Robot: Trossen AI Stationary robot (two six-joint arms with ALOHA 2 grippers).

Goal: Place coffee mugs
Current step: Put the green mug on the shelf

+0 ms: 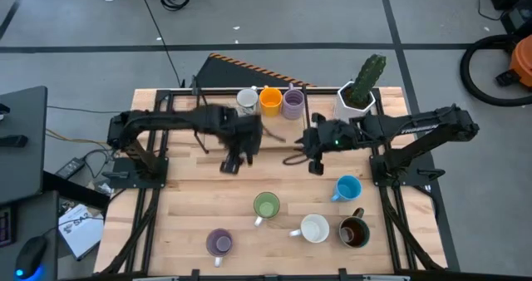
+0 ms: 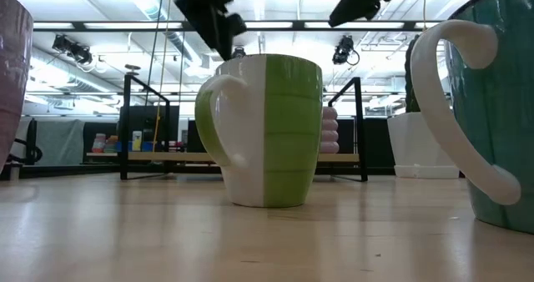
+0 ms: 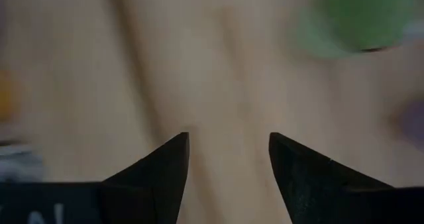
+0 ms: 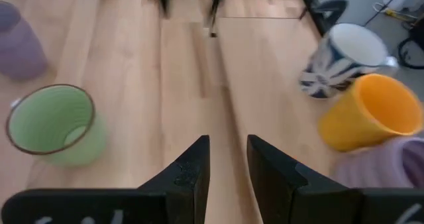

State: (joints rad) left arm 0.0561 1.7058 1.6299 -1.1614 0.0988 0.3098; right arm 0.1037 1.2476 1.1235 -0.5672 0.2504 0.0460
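Three mugs stand in a row at the far edge of the wooden plank desk [image 1: 191, 189]: a white patterned mug [image 1: 247, 99], an orange mug [image 1: 270, 101] and a ribbed lavender mug [image 1: 293, 103], beside a white faceted cactus pot [image 1: 352, 103]. Nearer the front stand a green mug [image 1: 266, 205], a blue mug [image 1: 347, 188], a white mug [image 1: 314, 228], a dark brown mug [image 1: 354, 231] and another lavender mug [image 1: 219, 243]. The left tool [image 1: 233, 160] hovers mid-desk, parted and empty. The right tool [image 1: 317, 163], narrowly parted, holds nothing.
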